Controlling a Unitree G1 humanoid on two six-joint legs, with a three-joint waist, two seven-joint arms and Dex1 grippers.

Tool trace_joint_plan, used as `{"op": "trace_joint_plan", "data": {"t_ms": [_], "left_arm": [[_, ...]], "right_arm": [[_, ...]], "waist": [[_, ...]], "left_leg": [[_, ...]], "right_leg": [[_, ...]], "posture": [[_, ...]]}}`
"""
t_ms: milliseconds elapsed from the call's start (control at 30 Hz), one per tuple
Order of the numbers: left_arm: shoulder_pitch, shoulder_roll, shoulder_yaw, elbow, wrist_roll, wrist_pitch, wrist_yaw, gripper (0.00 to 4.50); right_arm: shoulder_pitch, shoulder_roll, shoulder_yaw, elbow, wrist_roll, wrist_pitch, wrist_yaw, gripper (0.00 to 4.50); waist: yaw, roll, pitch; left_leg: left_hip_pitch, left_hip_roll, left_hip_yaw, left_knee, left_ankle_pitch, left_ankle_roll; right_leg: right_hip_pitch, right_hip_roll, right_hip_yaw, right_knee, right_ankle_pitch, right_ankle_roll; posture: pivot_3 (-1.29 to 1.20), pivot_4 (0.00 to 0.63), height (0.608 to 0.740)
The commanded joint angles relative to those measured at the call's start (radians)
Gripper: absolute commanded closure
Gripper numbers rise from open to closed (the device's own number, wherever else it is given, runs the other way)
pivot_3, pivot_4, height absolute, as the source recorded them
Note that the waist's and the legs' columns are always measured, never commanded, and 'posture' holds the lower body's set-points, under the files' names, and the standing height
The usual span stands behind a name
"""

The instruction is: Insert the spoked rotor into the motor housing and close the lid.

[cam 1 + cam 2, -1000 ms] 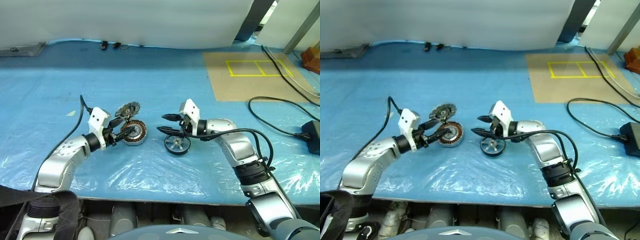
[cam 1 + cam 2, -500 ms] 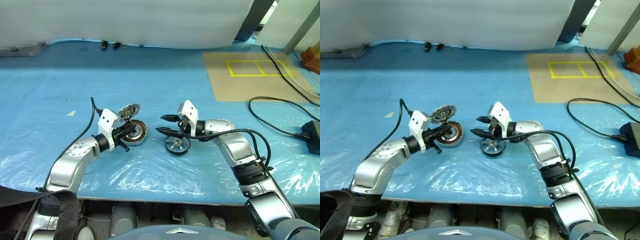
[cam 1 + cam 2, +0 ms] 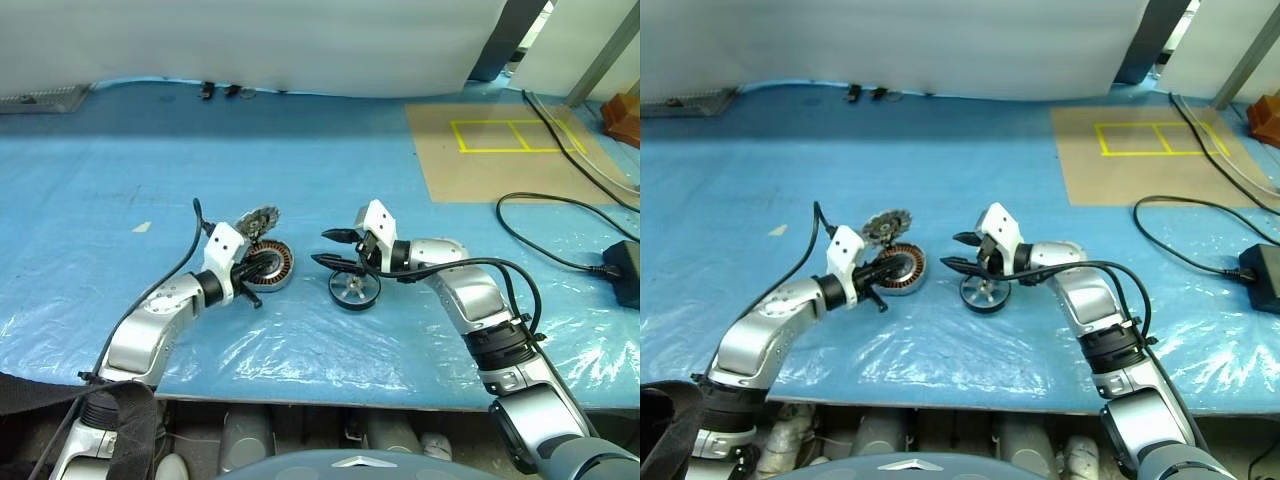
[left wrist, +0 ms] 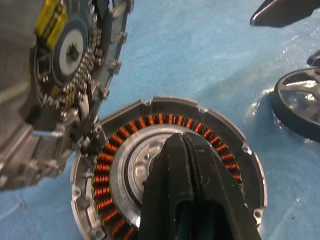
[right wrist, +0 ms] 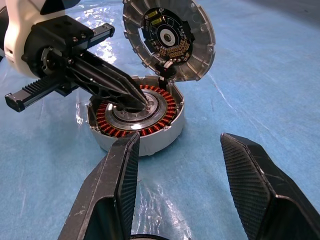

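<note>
The motor housing (image 3: 272, 266) lies on the blue sheet, its copper windings (image 4: 107, 175) ringing a pale centre. Its lid (image 3: 258, 219) stands tilted up at the housing's far rim, inner face showing. My left gripper (image 3: 261, 269) is shut, with nothing seen between its fingers (image 5: 115, 80); the tips rest over the housing's centre. To the right the spoked rotor (image 3: 355, 289) lies flat on the sheet. My right gripper (image 3: 334, 249) hovers open just above the rotor's left side, holding nothing, and points toward the housing (image 5: 137, 120).
A brown board (image 3: 500, 150) with yellow tape lies at the back right. A black cable (image 3: 555, 235) and a black adapter (image 3: 625, 270) sit at the right. The table's front edge (image 3: 320, 395) runs close below the arms.
My left gripper has gone from open to shut and has moved right and slightly down onto the housing's centre. The right arm and the rotor have stayed put.
</note>
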Motion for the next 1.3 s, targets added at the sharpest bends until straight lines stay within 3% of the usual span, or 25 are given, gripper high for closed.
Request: {"op": "trace_joint_plan", "data": {"t_ms": [33, 233, 700, 967, 1300], "left_arm": [[0.019, 0.028, 0.029, -0.051, -0.006, 0.002, -0.003, 4.46], [0.044, 0.051, 0.011, -0.049, 0.012, 0.0, -0.004, 4.46], [-0.03, -0.024, 0.031, -0.04, -0.023, 0.002, 0.032, 4.46], [0.002, 0.006, -0.02, -0.018, 0.046, -0.004, 0.031, 4.46], [0.034, -0.011, 0.054, -0.047, -0.006, -0.116, 0.001, 4.46]], "right_arm": [[-0.015, 0.002, -0.008, -0.014, 0.007, -0.016, 0.003, 1.89], [-0.022, 0.003, -0.009, -0.008, 0.008, -0.018, 0.006, 1.89], [-0.026, 0.007, -0.003, -0.003, 0.003, -0.02, 0.008, 1.89], [-0.021, 0.002, -0.008, -0.014, 0.002, -0.014, 0.01, 1.89], [-0.048, 0.0, -0.019, -0.054, 0.021, 0.04, -0.001, 1.89]], "waist": [[0.001, 0.0, 0.0], [0.001, 0.0, 0.0], [0.001, 0.0, 0.0], [0.0, 0.0, 0.0], [0.001, 0.0, 0.0]], "left_leg": [[0.0, 0.0, 0.0, 0.0, 0.0, 0.0], [0.001, 0.0, 0.0, 0.0, 0.0, 0.0], [0.0, 0.0, 0.0, 0.0, 0.0, 0.0], [0.0, 0.0, 0.0, 0.0, 0.0, 0.0], [0.0, 0.0, 0.0, 0.0, 0.0, 0.0]], "right_leg": [[0.0, 0.0, 0.0, 0.0, 0.0, 0.0], [0.0, 0.0, 0.0, 0.0, 0.0, 0.0], [0.0, 0.0, 0.0, 0.0, 0.0, 0.0], [0.0, 0.0, 0.0, 0.0, 0.0, 0.0], [0.0, 0.0, 0.0, 0.0, 0.0, 0.0]], "posture": [[0.0, 0.15, 0.74], [0.0, 0.15, 0.74], [0.0, 0.15, 0.74], [0.0, 0.15, 0.74], [0.0, 0.15, 0.74]]}}
